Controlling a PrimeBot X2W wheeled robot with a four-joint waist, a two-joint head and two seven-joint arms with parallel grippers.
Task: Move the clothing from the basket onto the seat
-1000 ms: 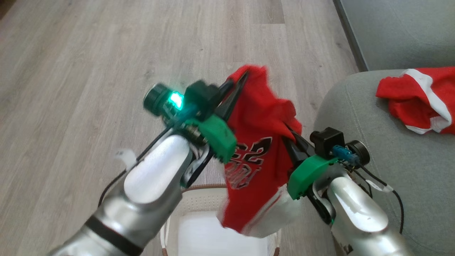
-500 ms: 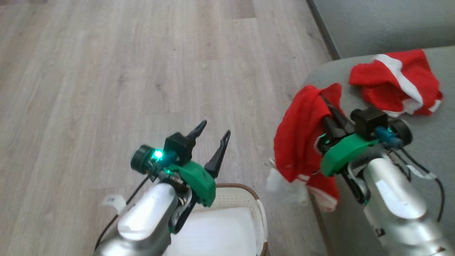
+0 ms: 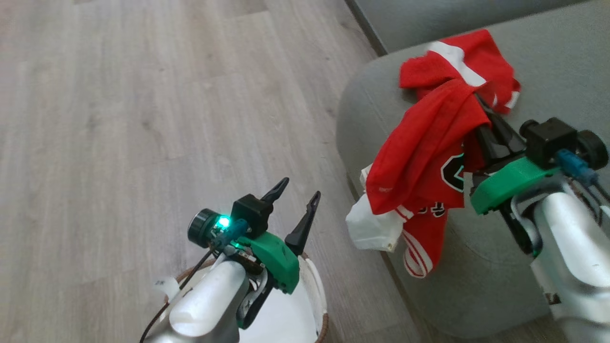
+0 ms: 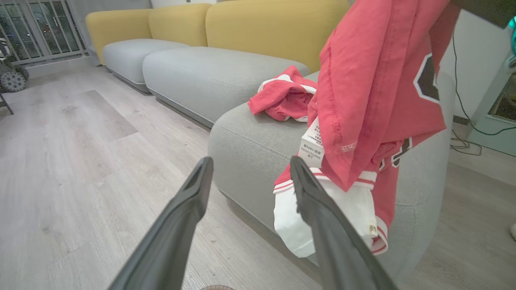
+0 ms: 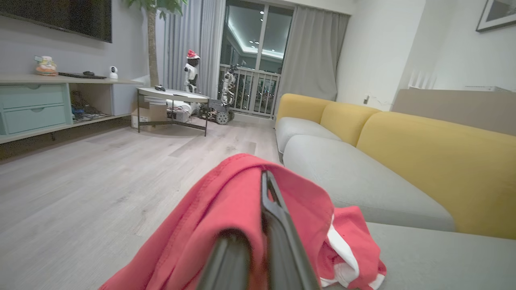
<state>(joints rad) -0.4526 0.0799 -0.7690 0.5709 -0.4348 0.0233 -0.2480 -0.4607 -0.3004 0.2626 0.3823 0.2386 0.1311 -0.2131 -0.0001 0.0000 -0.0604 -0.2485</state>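
Observation:
My right gripper point(image 3: 479, 102) is shut on the red jersey point(image 3: 424, 147), which hangs over the front edge of the grey-green seat point(image 3: 524, 66), its black-and-white number partly showing. A small white piece point(image 3: 369, 228) dangles at its lower end. Another red garment with white trim point(image 3: 457, 59) lies on the seat just behind. My left gripper point(image 3: 298, 196) stands open above the white basket point(image 3: 317, 295) with nothing between its fingers point(image 4: 193, 197). In the right wrist view the jersey point(image 5: 225, 209) is draped over my closed fingers point(image 5: 274, 225).
Pale wood floor point(image 3: 143, 119) spreads to the left. A second grey cushion point(image 4: 209, 72) with yellow backrests point(image 4: 274, 28) runs behind. A round side table point(image 5: 173, 96) and a low shelf unit point(image 5: 40, 104) stand far across the room. A white liner point(image 3: 286, 319) lies in the basket.
My right gripper has carried the jersey further right, over the seat and close to the other red garment. The head camera has swung right. The left gripper has opened over the basket.

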